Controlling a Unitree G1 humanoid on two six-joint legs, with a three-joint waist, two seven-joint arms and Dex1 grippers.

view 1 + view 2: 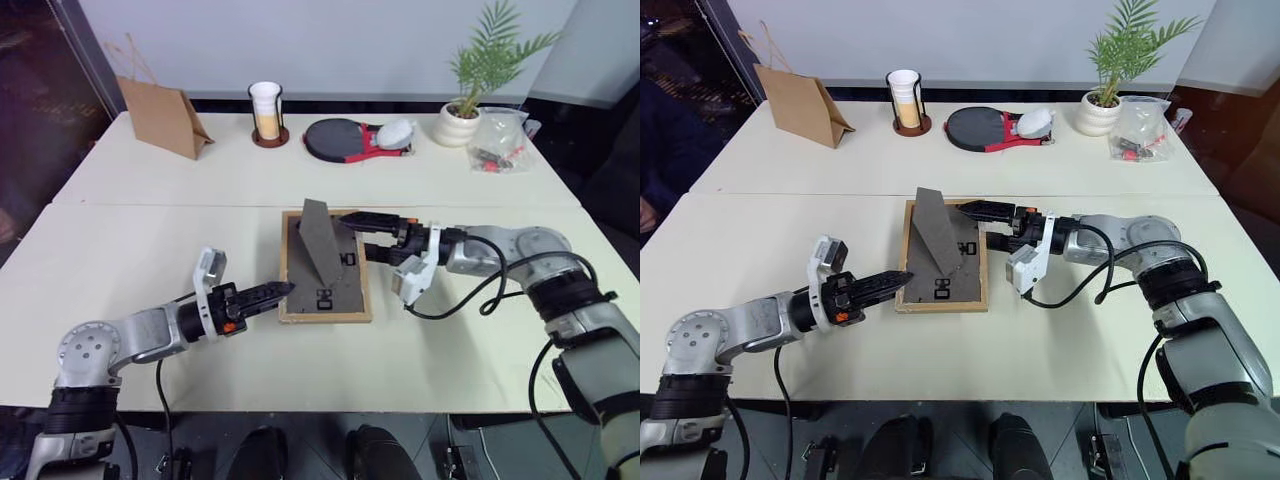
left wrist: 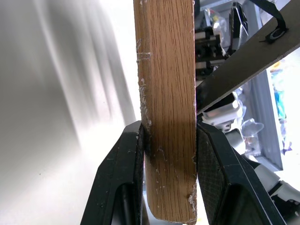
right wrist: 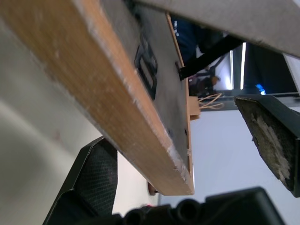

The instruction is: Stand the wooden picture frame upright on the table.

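Along the far edge stands a row of objects. At far left a brown paper bag [image 1: 160, 115] sits with its handles up. Right of it a black wire holder [image 1: 268, 113] carries a stack of paper cups. Next lies a black round paddle [image 1: 337, 138] with a white lump [image 1: 396, 131] on its red handle. A potted palm [image 1: 475, 80] in a white pot follows, and a clear plastic bag [image 1: 499, 140] of small parts sits farthest right.

No legible text, label, brand, number or sign appears in any view. The dark marks at the centre, on the back of the wooden picture frame [image 1: 325, 268], are metal clips, not lettering.
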